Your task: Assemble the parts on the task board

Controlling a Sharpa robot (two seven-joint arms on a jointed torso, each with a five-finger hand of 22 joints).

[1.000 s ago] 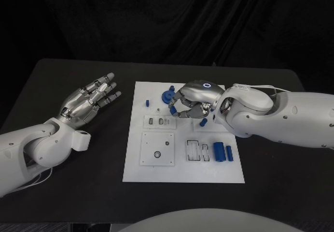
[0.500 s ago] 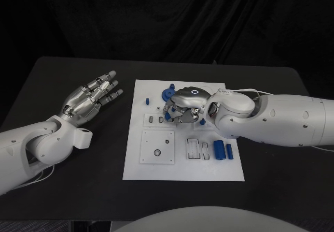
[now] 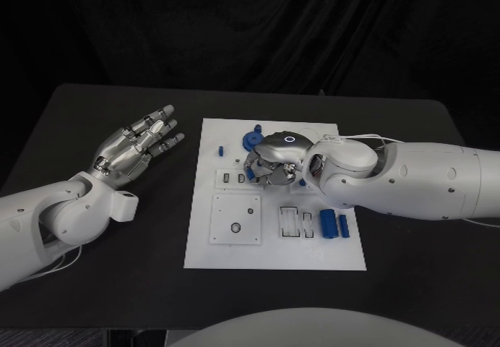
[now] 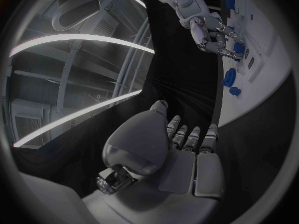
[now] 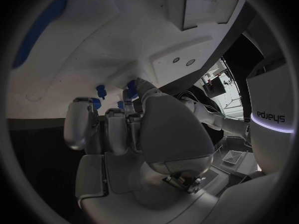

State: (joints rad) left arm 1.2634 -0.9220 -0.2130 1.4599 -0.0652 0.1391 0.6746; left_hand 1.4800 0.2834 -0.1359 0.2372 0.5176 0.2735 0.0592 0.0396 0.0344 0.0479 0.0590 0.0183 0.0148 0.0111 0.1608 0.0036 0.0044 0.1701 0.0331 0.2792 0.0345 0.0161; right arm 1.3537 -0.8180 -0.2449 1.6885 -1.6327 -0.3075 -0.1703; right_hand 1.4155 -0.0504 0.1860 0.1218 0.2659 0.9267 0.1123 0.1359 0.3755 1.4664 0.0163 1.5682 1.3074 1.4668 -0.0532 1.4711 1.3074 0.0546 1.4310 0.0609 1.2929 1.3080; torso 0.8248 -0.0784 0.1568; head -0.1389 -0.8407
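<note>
The white task board (image 3: 276, 253) lies mid-table. My right hand (image 3: 273, 163) hovers low over its upper middle with the fingers curled down. A small blue part (image 5: 131, 86) shows between the thumb and fingertips, and the hand (image 5: 137, 129) appears to pinch it. The left wrist view shows the same hand (image 4: 212, 32) with that blue part (image 4: 238, 48) at its fingertips. My left hand (image 3: 136, 148) hangs flat over the bare table left of the board, fingers spread, holding nothing. A round blue part (image 3: 252, 139) stands just behind the right hand.
A small blue peg (image 3: 220, 152) stands near the board's left edge. Two blue cylinders (image 3: 334, 225) lie at the right, beside rectangular slots (image 3: 295, 223). A square inset plate (image 3: 236, 220) sits lower left, and another blue piece (image 3: 304, 183) lies under the right wrist.
My right hand has moved left and a little nearer across the board, turning its fingers downward; the blue part seen at its fingertips is still visible there. The left hand stays still.
</note>
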